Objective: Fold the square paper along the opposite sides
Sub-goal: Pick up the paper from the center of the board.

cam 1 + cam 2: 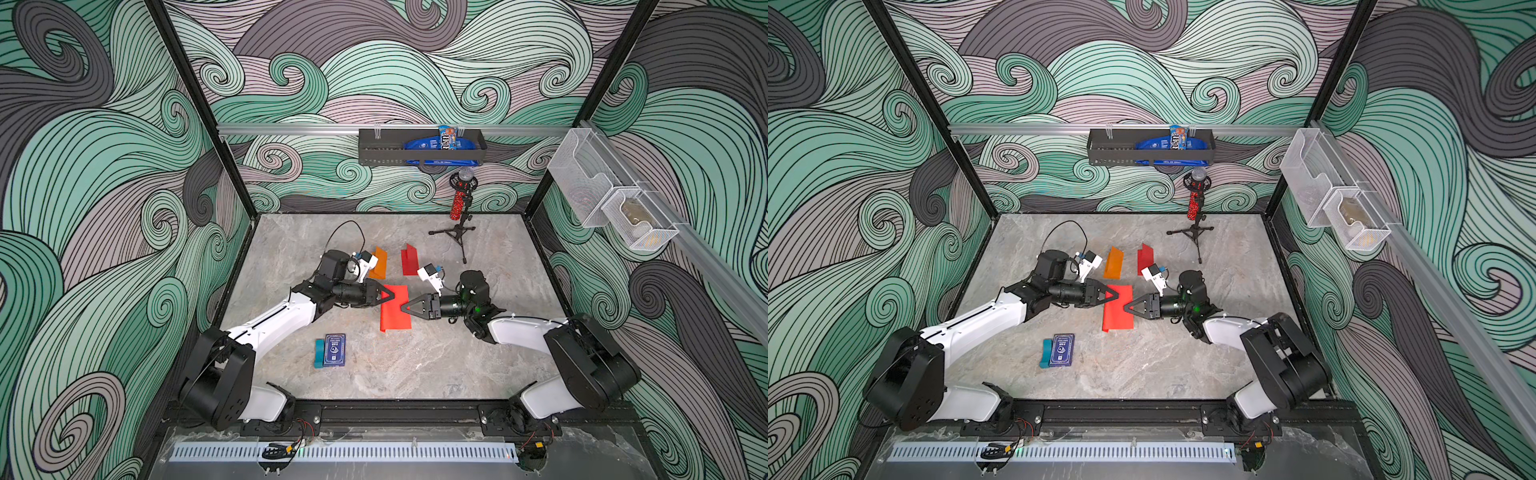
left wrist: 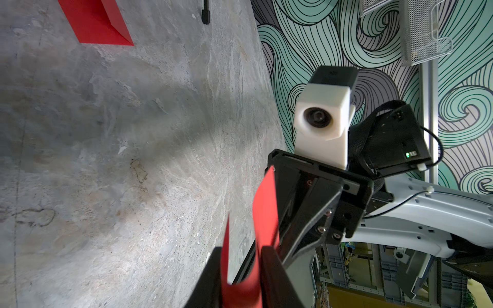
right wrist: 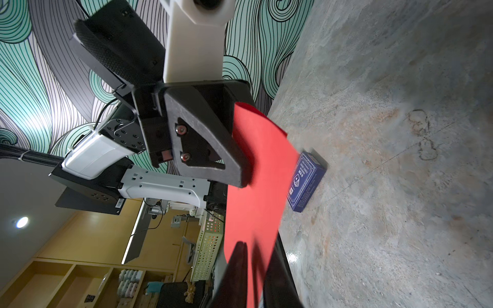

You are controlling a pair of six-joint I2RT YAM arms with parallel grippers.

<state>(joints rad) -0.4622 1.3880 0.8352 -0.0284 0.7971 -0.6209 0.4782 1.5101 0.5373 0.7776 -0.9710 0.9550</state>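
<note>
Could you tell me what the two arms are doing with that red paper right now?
Both arms are on the red paper in the middle of the table. The left gripper pinches one edge and the right gripper has the opposite edge between its fingers. The paper is bowed over, not pressed flat. An orange sheet and a dark red sheet, both folded, lie behind.

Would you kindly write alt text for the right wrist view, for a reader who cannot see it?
A red paper stretches between the right gripper in the foreground and the left gripper beyond, each pinching it. A blue card box lies on the grey marble table beside it.
</note>
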